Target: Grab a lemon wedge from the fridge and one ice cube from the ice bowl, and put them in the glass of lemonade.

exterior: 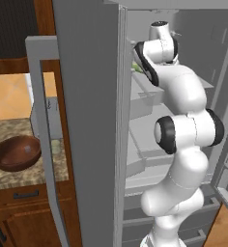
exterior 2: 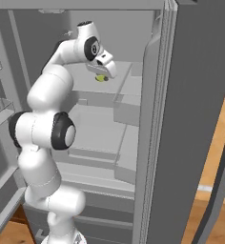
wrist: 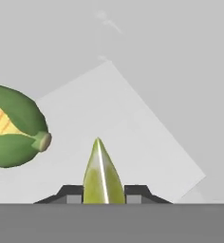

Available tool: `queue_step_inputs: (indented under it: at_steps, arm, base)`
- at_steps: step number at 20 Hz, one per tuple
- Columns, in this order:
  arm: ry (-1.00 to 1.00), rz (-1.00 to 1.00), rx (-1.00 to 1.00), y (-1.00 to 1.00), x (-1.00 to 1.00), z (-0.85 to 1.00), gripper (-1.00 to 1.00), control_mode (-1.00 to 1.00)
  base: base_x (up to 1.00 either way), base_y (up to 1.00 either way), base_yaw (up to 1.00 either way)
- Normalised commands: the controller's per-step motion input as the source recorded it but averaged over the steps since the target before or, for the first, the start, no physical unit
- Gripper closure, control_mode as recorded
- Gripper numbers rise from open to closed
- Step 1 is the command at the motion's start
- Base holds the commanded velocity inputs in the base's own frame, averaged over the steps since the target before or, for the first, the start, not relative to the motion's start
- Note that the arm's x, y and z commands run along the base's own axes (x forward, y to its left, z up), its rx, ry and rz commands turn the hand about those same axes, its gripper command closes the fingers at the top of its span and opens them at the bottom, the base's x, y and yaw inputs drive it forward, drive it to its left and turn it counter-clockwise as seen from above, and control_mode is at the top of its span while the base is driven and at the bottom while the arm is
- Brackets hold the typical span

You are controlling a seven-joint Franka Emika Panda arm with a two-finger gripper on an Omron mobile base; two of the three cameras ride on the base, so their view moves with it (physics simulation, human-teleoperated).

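The fridge (exterior: 87, 120) stands with both doors open, and my arm reaches onto an upper shelf (exterior 2: 128, 86). In the hand view a yellow-green lemon wedge (wrist: 103, 175) stands point-up between my two dark fingertips (wrist: 72, 195), which press against its sides. My gripper (exterior 2: 104, 75) is shut on the wedge (exterior 2: 101, 78) just above the shelf. The dark reddish-brown ice bowl (exterior: 17, 152) sits on the speckled counter left of the fridge. Beside it, partly behind the door handle, is a small pale glass of lemonade (exterior: 55, 144).
A green-husked corn cob (wrist: 14, 126) lies on the shelf close beside the wedge. The open left door (exterior: 46, 140) stands between the fridge interior and the counter (exterior: 19, 178). A silver toaster (exterior: 38, 118) sits behind the bowl. Drawers and bins fill the fridge below.
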Motion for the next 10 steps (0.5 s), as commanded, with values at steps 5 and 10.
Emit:
queue_step_inputs:
  at_steps: [5,10]
  arm:
    - [0.01,0.03,0.00,0.00,-0.39,-0.06,1.00,-1.00]
    - [-0.03,0.10,0.01,0.00,-0.82,-0.09,1.00,-1.00]
  base:
    - [0.00,0.00,0.00]
    - [0.00,0.00,0.00]
